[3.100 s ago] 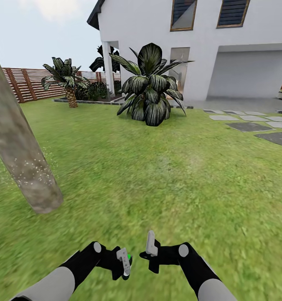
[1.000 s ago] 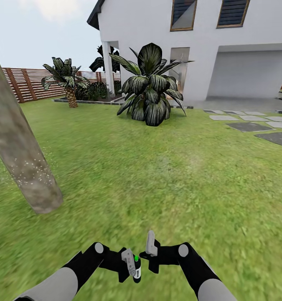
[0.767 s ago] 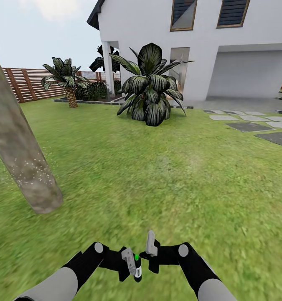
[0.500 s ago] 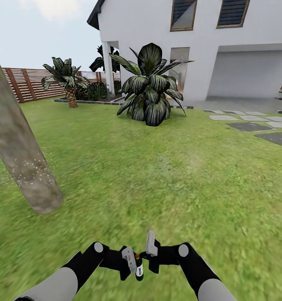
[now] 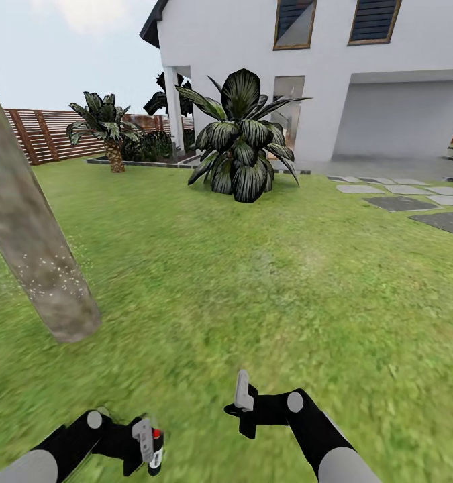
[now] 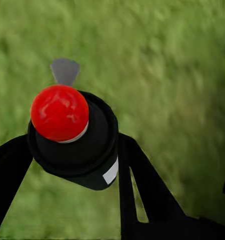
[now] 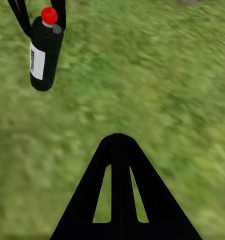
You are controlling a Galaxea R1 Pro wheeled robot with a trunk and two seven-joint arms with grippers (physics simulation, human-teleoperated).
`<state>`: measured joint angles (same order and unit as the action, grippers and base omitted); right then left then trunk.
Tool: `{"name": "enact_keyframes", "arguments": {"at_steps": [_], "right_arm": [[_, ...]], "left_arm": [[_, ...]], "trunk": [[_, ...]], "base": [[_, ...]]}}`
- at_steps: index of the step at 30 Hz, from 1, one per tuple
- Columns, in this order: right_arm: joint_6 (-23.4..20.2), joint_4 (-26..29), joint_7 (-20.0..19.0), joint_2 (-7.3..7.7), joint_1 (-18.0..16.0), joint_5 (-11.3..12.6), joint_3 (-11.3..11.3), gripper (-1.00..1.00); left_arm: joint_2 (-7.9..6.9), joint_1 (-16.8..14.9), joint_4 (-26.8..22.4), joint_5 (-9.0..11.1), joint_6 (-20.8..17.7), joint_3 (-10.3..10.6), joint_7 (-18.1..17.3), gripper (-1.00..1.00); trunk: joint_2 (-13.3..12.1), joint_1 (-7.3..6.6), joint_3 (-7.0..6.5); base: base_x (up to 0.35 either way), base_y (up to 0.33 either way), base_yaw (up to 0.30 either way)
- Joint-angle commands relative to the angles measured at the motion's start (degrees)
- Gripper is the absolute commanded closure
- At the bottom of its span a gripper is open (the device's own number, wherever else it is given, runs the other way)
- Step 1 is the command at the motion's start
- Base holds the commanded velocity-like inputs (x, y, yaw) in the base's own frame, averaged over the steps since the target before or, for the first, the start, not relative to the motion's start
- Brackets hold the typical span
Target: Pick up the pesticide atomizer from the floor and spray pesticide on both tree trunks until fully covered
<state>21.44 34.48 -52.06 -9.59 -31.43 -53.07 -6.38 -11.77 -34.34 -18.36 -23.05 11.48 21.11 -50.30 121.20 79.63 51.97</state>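
Note:
The pesticide atomizer [image 5: 156, 453], a small dark bottle with a red top and white label, sits upright in my left gripper [image 5: 150, 448], which is shut on it low at the left of the head view. In the left wrist view its red top [image 6: 59, 112] stands between the black fingers [image 6: 142, 185]. My right gripper [image 5: 242, 396] is shut and empty above the grass, and its wrist view has the atomizer [image 7: 42, 55] off to one side. A thick beige-grey tree trunk [image 5: 31, 248] leans at the left, with white pesticide speckles [image 5: 52, 268] on its lower part.
Green lawn [image 5: 266, 282] stretches ahead. A large dark-leaved shrub [image 5: 243, 137] stands before the white house [image 5: 333, 80]. Grey stepping stones [image 5: 414, 204] lie at the right. A brown slat fence [image 5: 41, 134] and a small palm [image 5: 109, 127] are at the far left.
My left arm has swung left and lower with the atomizer, away from the right gripper. The atomizer's top went from green through orange to red. The right arm stayed put.

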Motion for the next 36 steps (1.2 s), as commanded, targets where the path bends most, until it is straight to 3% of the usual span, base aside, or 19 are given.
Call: {"name": "enact_keyframes", "arguments": {"at_steps": [1, 2, 5, 7, 9, 10, 11, 12, 13, 14, 15, 17, 19, 20, 22, 25, 26, 27, 36], "right_arm": [[0.27, 0.06, -0.32, -0.06, -0.03, -0.45, -0.52, -1.00], [0.27, 0.06, -0.32, 0.00, -0.03, -0.45, -0.61, -1.00], [0.34, -0.06, -0.08, 0.18, -0.03, -0.51, -0.79, -1.00], [0.46, -0.10, 0.21, 0.64, -0.03, -0.60, -0.92, -1.00], [0.53, -0.31, 4.38, 2.85, 0.10, -0.54, -1.29, -1.00], [0.49, -0.58, 9.41, 4.56, 0.18, -0.46, -2.60, -1.00], [0.45, -2.24, 17.51, 5.99, 0.30, -0.40, -6.91, -1.00], [0.45, -6.49, 25.53, 6.59, 0.42, -0.40, -12.69, -1.00], [0.47, -9.40, 29.36, 6.82, 0.44, -0.42, -15.33, -1.00], [0.54, -14.35, 35.42, 7.11, 0.47, -0.43, -18.55, -1.00], [0.58, -18.60, 41.81, 7.57, 0.48, -0.44, -20.50, -1.00], [0.84, -23.58, 56.45, 8.57, 0.95, -0.45, -22.00, -1.00], [1.54, -25.33, 66.76, 8.86, 2.60, -0.35, -22.40, -1.00], [2.73, -25.63, 69.02, 8.90, 3.61, -0.32, -22.45, -1.00], [7.61, -25.94, 71.04, 8.95, 5.67, -0.41, -22.53, -1.00], [9.26, -26.15, 71.35, 8.66, 7.01, -0.37, -22.47, -1.00], [9.38, -26.18, 71.37, 8.46, 7.30, -0.30, -22.50, -1.00], [9.48, -29.29, 71.39, 8.15, 7.64, -0.20, -22.54, -1.00], [9.59, -31.76, 71.40, 8.06, 7.70, -0.10, -23.10, -1.00]], "left_arm": [[-1.64, 0.51, -0.02, -0.16, 1.04, -0.33, -0.06, 1.00], [-3.12, 0.76, 0.38, -0.05, 1.36, -0.35, -0.02, 1.00], [-5.67, 0.98, 2.57, 0.18, 1.67, -0.57, 1.23, 1.00], [-6.46, 1.02, 3.89, 0.32, 1.68, -1.91, 5.84, 1.00], [-6.31, 1.02, 5.05, 0.54, 1.65, -5.39, 12.74, 1.00], [-5.95, 1.03, 6.06, 0.63, 1.63, -7.61, 16.26, 1.00], [-5.04, 1.03, 7.93, 1.13, 1.61, -11.72, 21.56, 1.00], [-4.21, 1.06, 10.06, 3.36, 1.67, -17.15, 27.75, 1.00], [-3.99, 1.10, 11.21, 4.99, 1.78, -19.50, 30.74, 1.00], [-3.76, 1.35, 13.02, 7.88, 2.26, -22.10, 34.80, 1.00], [-3.58, 1.86, 14.38, 11.17, 3.45, -23.56, 37.85, 1.00], [-2.86, 4.53, 15.48, 17.40, 7.81, -24.69, 41.71, 1.00], [-2.56, 8.29, 15.61, 20.23, 11.92, -25.03, 44.36, 1.00], [-2.46, 9.34, 15.64, 20.72, 13.23, -25.09, 45.71, 1.00], [-1.76, 10.31, 15.93, 21.40, 14.35, -25.14, 48.78, 1.00], [-0.19, 11.53, 15.97, 22.25, 14.69, -25.21, 49.74, 1.00], [0.07, 11.81, 15.98, 23.30, 14.71, -25.22, 49.84, 1.00], [0.61, 12.14, 16.24, 25.93, 14.78, -25.21, 49.93, 1.00], [0.97, 13.15, 16.28, 26.61, 15.06, -25.13, 49.16, 1.00]], "trunk": [[0.02, -0.01, 0.05], [0.02, -0.01, 0.05], [0.02, -0.01, 0.05], [0.02, -0.01, 0.05], [0.02, -0.01, 0.05], [0.02, -0.01, 0.05], [0.02, -0.01, 0.05], [0.02, -0.01, 0.05], [0.02, -0.01, 0.05], [0.02, -0.01, 0.05], [0.02, -0.01, 0.05], [0.02, -0.01, 0.05], [0.02, -0.01, 0.05], [0.02, -0.01, 0.05], [0.02, -0.01, 0.05], [0.02, -0.01, 0.05], [0.02, -0.01, 0.05], [0.02, -0.01, 0.05], [0.02, -0.01, 0.05]], "base": [[0.000, 0.000, 0.000], [0.000, 0.000, 0.000], [0.000, 0.000, 0.000], [0.000, 0.000, 0.000], [0.000, 0.000, 0.000], [0.000, 0.000, 0.000], [0.000, 0.000, 0.000], [0.000, 0.000, 0.000], [0.000, 0.000, 0.000], [0.000, 0.000, 0.000], [0.000, 0.000, 0.000], [0.000, 0.000, 0.000], [0.000, 0.000, 0.000], [0.000, 0.000, 0.000], [0.000, 0.000, 0.000], [0.000, 0.000, 0.000], [0.000, 0.000, 0.000], [0.000, 0.000, 0.000], [0.000, 0.000, -0.186]]}}
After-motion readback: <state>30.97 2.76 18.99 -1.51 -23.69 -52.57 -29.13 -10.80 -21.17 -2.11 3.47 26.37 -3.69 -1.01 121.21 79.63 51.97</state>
